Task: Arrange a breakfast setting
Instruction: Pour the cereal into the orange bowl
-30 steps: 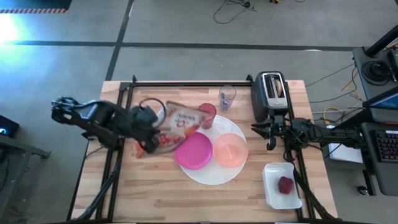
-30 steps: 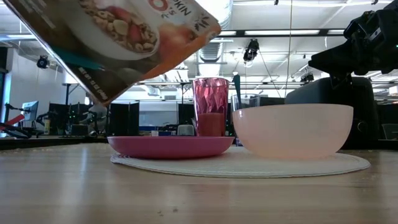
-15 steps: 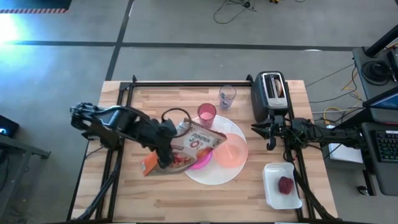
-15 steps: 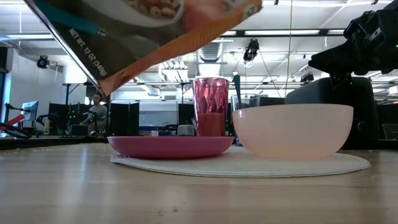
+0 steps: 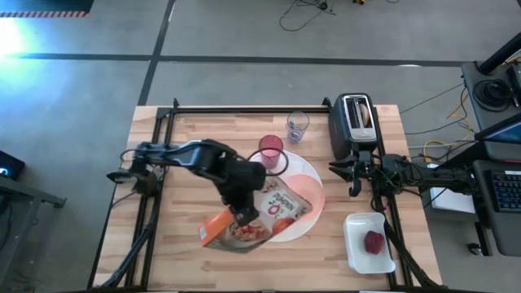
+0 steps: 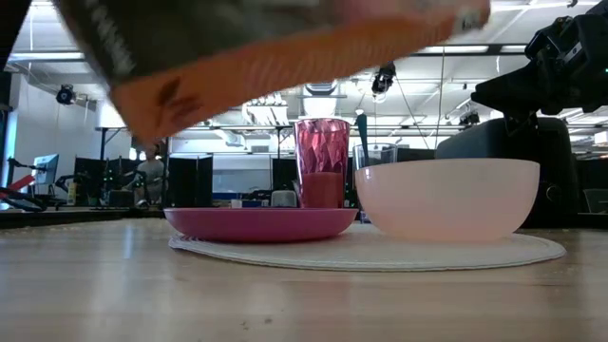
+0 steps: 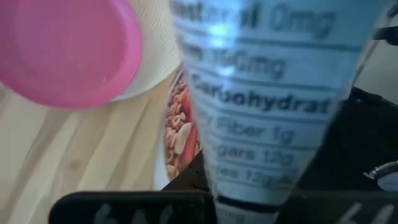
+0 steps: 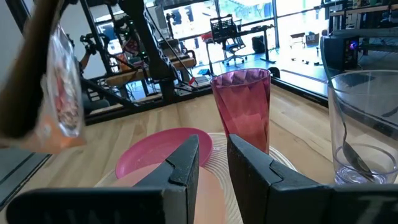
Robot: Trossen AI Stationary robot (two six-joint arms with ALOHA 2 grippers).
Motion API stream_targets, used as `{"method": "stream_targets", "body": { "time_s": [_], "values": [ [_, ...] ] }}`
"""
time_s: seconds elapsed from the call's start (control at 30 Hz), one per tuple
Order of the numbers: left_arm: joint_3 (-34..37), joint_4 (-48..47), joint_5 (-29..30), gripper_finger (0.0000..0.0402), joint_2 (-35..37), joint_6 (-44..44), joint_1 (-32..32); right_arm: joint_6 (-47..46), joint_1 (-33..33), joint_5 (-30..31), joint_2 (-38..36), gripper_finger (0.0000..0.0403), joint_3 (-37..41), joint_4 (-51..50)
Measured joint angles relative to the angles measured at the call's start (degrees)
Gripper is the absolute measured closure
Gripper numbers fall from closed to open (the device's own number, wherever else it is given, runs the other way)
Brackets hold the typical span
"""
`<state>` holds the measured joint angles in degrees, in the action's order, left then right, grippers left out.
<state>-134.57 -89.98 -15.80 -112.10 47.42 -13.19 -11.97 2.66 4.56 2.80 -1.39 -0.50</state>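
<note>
My left gripper is shut on a cereal box and holds it in the air over the magenta plate and the large white plate. The peach bowl sits on the white plate beside the magenta one. The pink cup stands just behind them. The dark red fruit lies in a white tray. My right gripper waits at the table's right side by the toaster, open by a narrow gap and empty. The bagel is in the toaster. My left gripper holds the cereal box by its narrow side panel with the nutrition print, pinched between the two fingers. The fingers come from above, slanting down. The box is lifted clear and tilted over the plates; the gripper's own body hides the exact place of contact.
A black toaster stands at the far right and a clear glass with a spoon stands beside the pink cup. Bare wooden table lies along the near edge and at the left.
My left gripper has carried the cereal box from the table's left side toward the right and the near edge. The box now hangs over the magenta plate. It has turned about on the way and stayed clear of the table.
</note>
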Motion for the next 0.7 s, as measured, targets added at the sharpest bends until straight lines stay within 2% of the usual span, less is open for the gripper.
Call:
{"method": "stream_targets", "body": {
  "time_s": [0.23, 0.4, 0.7],
  "values": [
    [0.1, -0.1, -4.4, 0.0401, -1.4, 0.6, 3.4, 0.0, 0.0, 0.0, 0.0, 0.0330, 0.0, 0.0],
    [0.2, 0.0, -6.7, 0.0401, -1.4, 5.7, 7.1, 0.0, 0.0, 0.0, 0.0, 0.0330, 0.0, 0.0],
    [0.2, 0.0, -19.4, 0.0401, -2.8, 14.2, 12.1, 0.0, 0.0, 0.0, 0.0, 0.0330, 0.0, 0.0]
  ]
}}
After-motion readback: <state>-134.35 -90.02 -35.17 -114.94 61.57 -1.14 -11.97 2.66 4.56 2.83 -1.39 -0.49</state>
